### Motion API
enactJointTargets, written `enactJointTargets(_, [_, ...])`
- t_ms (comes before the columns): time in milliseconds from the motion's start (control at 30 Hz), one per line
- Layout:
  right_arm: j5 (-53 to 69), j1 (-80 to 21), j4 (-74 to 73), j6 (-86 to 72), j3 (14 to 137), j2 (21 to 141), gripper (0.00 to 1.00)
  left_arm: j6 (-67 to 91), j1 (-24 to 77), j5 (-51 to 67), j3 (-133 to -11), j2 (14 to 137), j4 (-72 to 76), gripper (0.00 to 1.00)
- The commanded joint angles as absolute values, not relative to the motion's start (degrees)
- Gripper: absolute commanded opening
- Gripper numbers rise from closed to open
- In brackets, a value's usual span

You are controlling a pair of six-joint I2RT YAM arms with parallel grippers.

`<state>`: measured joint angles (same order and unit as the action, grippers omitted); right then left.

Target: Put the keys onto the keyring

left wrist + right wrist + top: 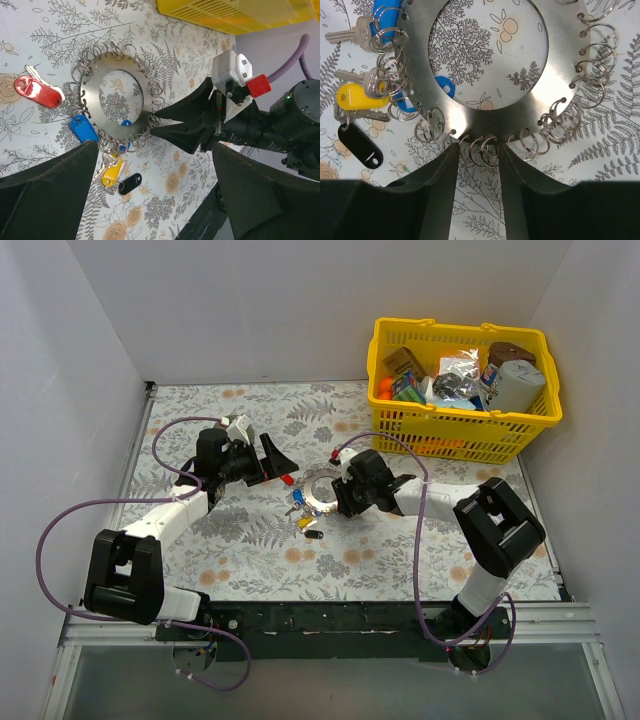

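Right wrist view: the keyring (485, 122) lies flat on the table (610, 165), with split rings (532, 141) round its rim. My right gripper (477, 150) sits half open at the keyring's 6 o'clock, straddling two split rings but not clamped. The blue key (387, 10), yellow key (357, 95) and black key (362, 147) cluster around 8 o'clock, seemingly hooked on. The red key (37, 91) looks loose. My left gripper (265, 462) hangs wide and empty. I judge that I'm steadying the keyring; next I should pinch its rim so the left can fetch the red key.

1. The keyring (92, 100) lies on the table (250, 540), near its middle.
2. The keys (303, 522) cluster at the keyring's near-left rim; a single key (37, 92) lies just off its left side.
3. A basket (465, 425) stands in the far right corner.
4. The left gripper (283, 462) is left of the keyring and apart from it; the right gripper (479, 150) is at its right rim.
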<state>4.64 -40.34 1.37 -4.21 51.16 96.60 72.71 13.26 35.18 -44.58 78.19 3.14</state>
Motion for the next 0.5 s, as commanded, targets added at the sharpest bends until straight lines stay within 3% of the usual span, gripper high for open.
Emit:
enactJointTargets(0, [3.6,-41.04,1.14,-3.78,53.79,99.22,0.43,72.33,13.45,36.04,-45.26,76.55,2.37,0.98])
enactJointTargets(167, [3.17,-40.96,0.09,-3.87,55.11,100.37,0.18,71.81,13.71,35.16,-45.35,75.85,1.76,0.98])
enactJointTargets(267, [2.73,-41.04,0.09,-4.04,55.37,99.58,0.1,71.89,13.71,34.89,-45.26,75.94,1.76,0.98])
enactJointTargets(467, [7.02,-40.43,0.09,-5.01,55.72,96.95,0.05,71.81,13.8,35.07,-45.53,76.46,1.58,0.98])
